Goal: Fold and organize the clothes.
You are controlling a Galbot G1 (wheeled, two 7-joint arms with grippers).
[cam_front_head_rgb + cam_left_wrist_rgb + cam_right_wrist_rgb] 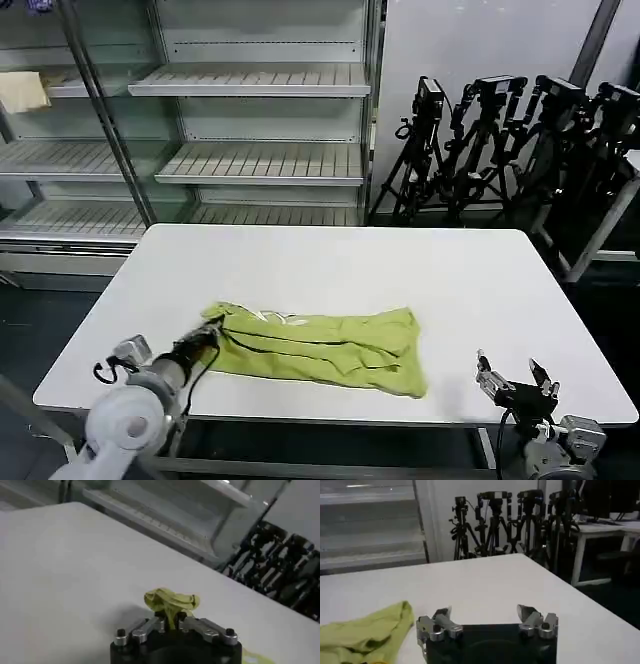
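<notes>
The clothes, a lime yellow-green T-shirt (320,346), lie folded into a long band across the front half of the white table (330,265). My left gripper (208,335) is at the band's left end, shut on a bunched bit of the fabric (171,600) that sticks up between its fingers. My right gripper (512,374) hovers near the table's front right edge, open and holding nothing, a short way right of the shirt's right end (370,632).
Metal shelving (250,120) stands behind the table, with a pale cream cloth (22,92) on a left shelf. Black tripods (500,140) stand at the back right. Bare tabletop stretches behind and to the right of the shirt.
</notes>
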